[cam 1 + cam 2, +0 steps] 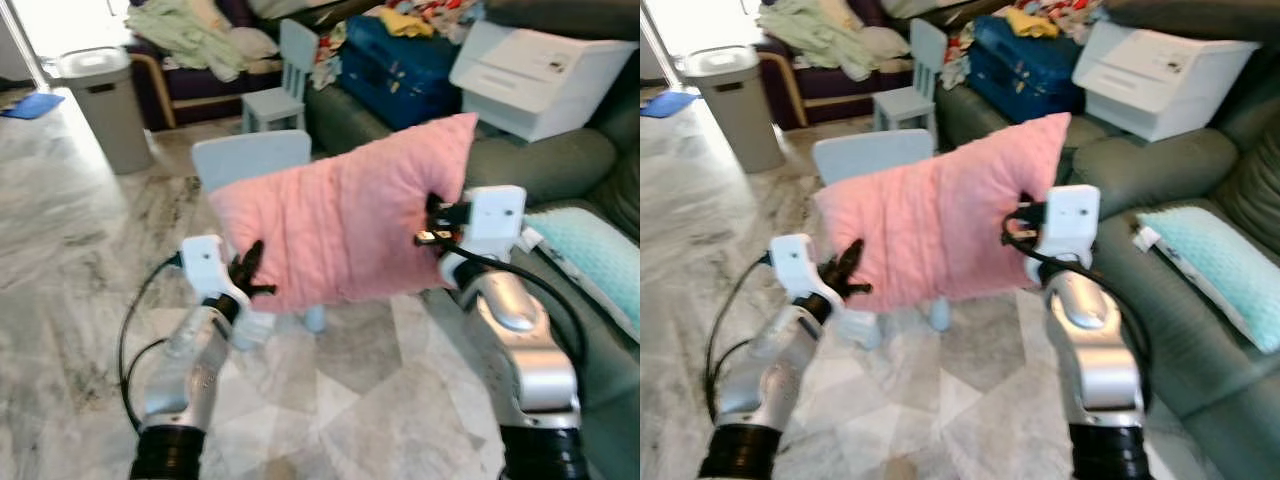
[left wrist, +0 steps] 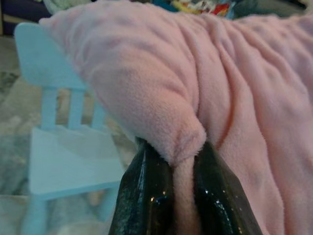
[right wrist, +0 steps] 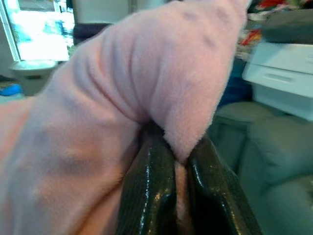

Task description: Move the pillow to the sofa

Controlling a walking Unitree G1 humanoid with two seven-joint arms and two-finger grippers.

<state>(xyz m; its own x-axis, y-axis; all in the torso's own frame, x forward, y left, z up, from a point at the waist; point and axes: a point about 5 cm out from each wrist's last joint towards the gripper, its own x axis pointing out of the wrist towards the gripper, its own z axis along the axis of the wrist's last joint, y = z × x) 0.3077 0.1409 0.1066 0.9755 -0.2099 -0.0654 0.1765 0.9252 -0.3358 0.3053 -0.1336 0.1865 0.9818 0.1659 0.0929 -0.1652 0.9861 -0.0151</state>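
Left gripper: pinched tight on the pink pillow's left edge.
Right gripper: squeezing a fold at the pillow's right edge.
Pillow: up in the air between both arms, tilted, right corner higher.
Little blue chair: on the floor just behind the pillow.
Sofa: grey-green, to the right, with a white box and a light blue cushion on it.
Bin: grey, far left.

I see a pale marble floor filling the left and bottom of the frame. Upper left stands a grey bin in bright daylight. Two small light-blue chairs sit at centre top. A green couch runs down the right, piled with a white box.
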